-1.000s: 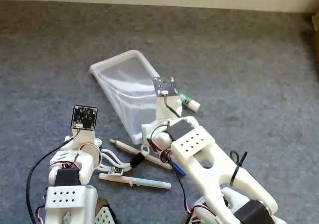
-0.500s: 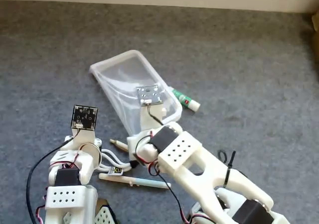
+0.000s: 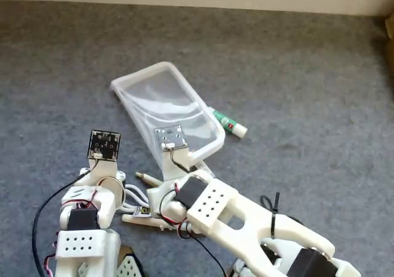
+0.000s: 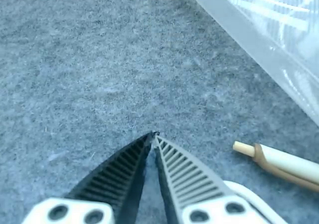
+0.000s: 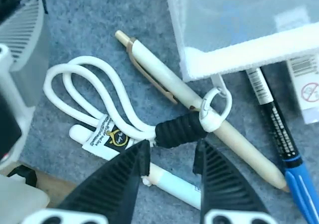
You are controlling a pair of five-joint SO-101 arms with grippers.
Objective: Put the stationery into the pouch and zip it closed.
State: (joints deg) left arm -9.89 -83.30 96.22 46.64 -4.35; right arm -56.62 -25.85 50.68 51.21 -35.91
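Observation:
The translucent pouch [image 3: 161, 104] lies open-mouthed on the grey carpet, its white rim [image 5: 249, 52] and zip pull ring [image 5: 215, 109] near the pens. My right gripper [image 5: 173, 152] hangs open just above a black ribbed grip [image 5: 178, 131] on a white looped cord [image 5: 82, 92]. A beige pen [image 5: 164, 82] crosses under that grip. A blue and black pen [image 5: 275, 129], a white and pale blue pen [image 5: 172, 184] and a green-capped glue stick [image 3: 229, 124] lie nearby. My left gripper [image 4: 154, 135] is shut and empty on the carpet, close to the beige pen's tip [image 4: 279, 160].
The pouch edge [image 4: 259, 40] runs beyond the left gripper. The left arm's gripper body [image 5: 22, 40] stands close beside the cord loop. Bare carpet [image 3: 295, 68] spreads on the far and right sides.
The right arm swung from beside the glue stick, across the pouch mouth, to above the pens and cord. The left arm stayed still.

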